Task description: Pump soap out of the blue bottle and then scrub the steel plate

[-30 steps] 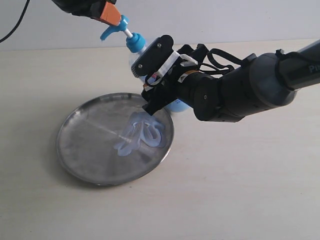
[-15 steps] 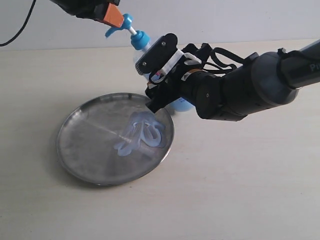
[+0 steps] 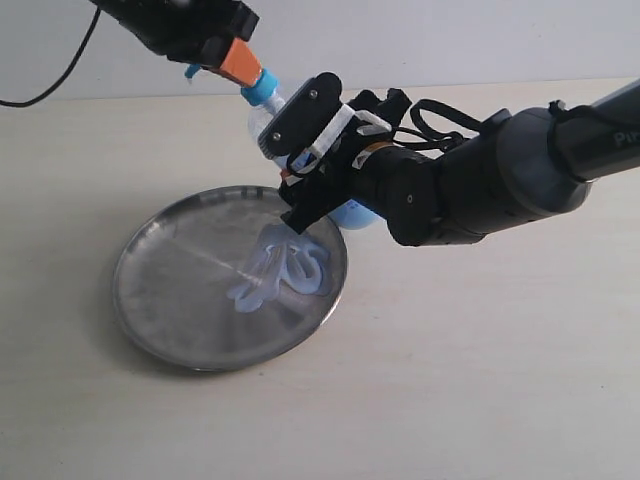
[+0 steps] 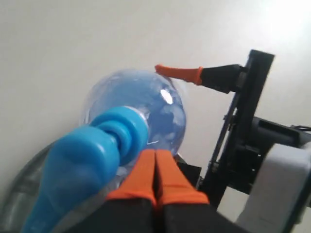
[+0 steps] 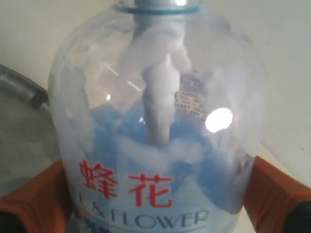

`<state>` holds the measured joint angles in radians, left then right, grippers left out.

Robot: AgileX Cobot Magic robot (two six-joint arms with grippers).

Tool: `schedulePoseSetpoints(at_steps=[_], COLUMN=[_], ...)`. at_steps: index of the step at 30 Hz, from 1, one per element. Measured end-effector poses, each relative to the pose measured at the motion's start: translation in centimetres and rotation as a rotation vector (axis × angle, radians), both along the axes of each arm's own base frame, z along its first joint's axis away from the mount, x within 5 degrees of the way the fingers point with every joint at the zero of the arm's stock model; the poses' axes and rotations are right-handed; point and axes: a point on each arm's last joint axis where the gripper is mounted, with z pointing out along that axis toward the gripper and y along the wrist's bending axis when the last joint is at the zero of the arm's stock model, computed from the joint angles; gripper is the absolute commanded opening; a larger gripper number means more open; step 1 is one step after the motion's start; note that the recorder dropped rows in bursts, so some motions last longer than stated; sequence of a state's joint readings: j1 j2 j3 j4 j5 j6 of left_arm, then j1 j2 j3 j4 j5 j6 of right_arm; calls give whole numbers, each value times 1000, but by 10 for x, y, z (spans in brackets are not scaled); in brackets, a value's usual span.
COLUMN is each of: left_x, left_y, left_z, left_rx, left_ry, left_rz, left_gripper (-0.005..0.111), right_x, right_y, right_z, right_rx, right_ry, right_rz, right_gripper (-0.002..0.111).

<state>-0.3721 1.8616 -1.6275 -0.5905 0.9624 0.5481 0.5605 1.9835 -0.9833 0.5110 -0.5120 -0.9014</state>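
The right gripper (image 3: 283,178) clasps the tall clear plastic pump bottle (image 3: 261,119) of light-blue liquid between its orange pads (image 5: 272,189), holding it tilted at the far right rim of the round shiny steel plate (image 3: 170,270). The left gripper (image 3: 238,62), its orange fingers (image 4: 143,177) pressed together on nothing, sits at the bright blue pump head (image 4: 82,165). Squiggles of pale blue gel soap (image 3: 285,265) lie on the plate's right side

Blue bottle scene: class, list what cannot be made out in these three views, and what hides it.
Exterior view: most of the blue bottle is behind the right claw.
Exterior view: the left claw covers most of the pump head.
Right wrist view: the bottle's base is cut off by the edge.
Left wrist view: the steel plate is only a blurred sliver.
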Motion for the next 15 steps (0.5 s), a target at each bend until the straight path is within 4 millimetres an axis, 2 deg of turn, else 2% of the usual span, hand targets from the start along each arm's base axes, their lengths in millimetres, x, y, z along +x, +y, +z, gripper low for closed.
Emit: schedulePoseSetpoints(at_steps=[3,4,8,12,15], left_x=[-6,-11,-15,-9,-1], left_y=[2,6,20,30,30], left_z=[20,35,52,51,39], left_rx=[-17,-22,11,35,46], left_ry=[-40,-79,-136,-140,-116], left_rz=[-9,-7,38,80,90], left_gripper=[0,0,0,0,0], right_x=[1,1,2,2,2], right_y=[0,0,0,-1,-1], right_z=[-2,-3,-5,-5,-5], right_rx=[-3,-1,-4,-3,-3], right_ry=[-3,-15,-22,-24,-24], right_rz=[-2,-8,-12,-13,-13], right_gripper=[0,0,0,0,0])
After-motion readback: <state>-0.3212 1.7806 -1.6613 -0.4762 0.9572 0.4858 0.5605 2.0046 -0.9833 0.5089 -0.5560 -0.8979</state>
